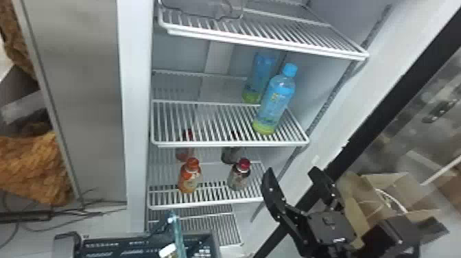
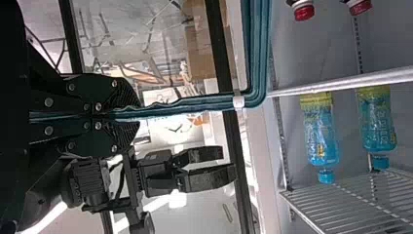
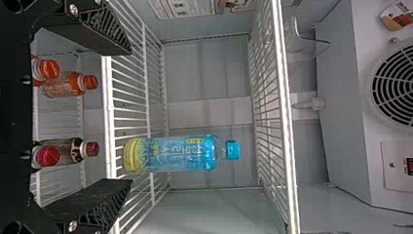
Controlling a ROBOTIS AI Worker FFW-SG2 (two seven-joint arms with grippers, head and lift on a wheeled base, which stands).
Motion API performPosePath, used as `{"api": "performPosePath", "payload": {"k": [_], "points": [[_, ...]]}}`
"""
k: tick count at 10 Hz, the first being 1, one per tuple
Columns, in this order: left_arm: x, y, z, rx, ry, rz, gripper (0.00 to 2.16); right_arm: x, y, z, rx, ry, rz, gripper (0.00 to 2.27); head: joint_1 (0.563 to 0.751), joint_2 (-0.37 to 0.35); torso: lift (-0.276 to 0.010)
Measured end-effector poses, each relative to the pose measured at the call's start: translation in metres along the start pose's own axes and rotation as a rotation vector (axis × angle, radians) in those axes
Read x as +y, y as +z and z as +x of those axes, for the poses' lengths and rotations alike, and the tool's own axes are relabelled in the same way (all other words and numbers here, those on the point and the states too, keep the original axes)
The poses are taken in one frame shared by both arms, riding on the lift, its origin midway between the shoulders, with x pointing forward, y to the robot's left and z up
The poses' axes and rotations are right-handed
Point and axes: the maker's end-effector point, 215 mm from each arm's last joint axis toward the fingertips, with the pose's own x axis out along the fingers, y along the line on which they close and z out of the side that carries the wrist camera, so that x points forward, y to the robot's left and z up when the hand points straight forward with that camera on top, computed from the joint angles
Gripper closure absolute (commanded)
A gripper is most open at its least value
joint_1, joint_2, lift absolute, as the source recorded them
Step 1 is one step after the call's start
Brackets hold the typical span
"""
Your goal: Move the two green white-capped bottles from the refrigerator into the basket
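Pinching a teal plastic handle, the left gripper has its two black fingers brought together around it. The same teal shows at the foot of the head view, rising by a dark slotted plastic basket below and in front of the refrigerator shelves. The right gripper is spread wide with nothing between its fingers, at the right side of the refrigerator opening. In its wrist view, a clear blue bottle with a blue cap and yellow-green base lies ahead of that gap. The head view has this bottle upright on the right side of a white wire shelf, with a dimmer bottle shape behind it; I cannot tell whether that is a second bottle or a reflection. One shelf down stand an orange-capped orange bottle and a red-capped dark bottle, apart. By the basket is a small white piece; whether it caps one of the green bottles, or where that pair is, I cannot tell
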Motion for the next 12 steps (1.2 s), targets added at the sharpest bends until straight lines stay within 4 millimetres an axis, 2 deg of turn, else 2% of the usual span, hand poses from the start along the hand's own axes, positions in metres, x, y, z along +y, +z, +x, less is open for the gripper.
{"api": "performPosePath", "payload": {"k": [12], "points": [[-0.0003, -0.0007, 0.0003, 0.001, -0.002, -0.001, 1.17, 0.0031, 0.0005, 0.0009, -0.011, 0.004, 0.008, 0.11, 0.695, -0.35, -0.004]]}}
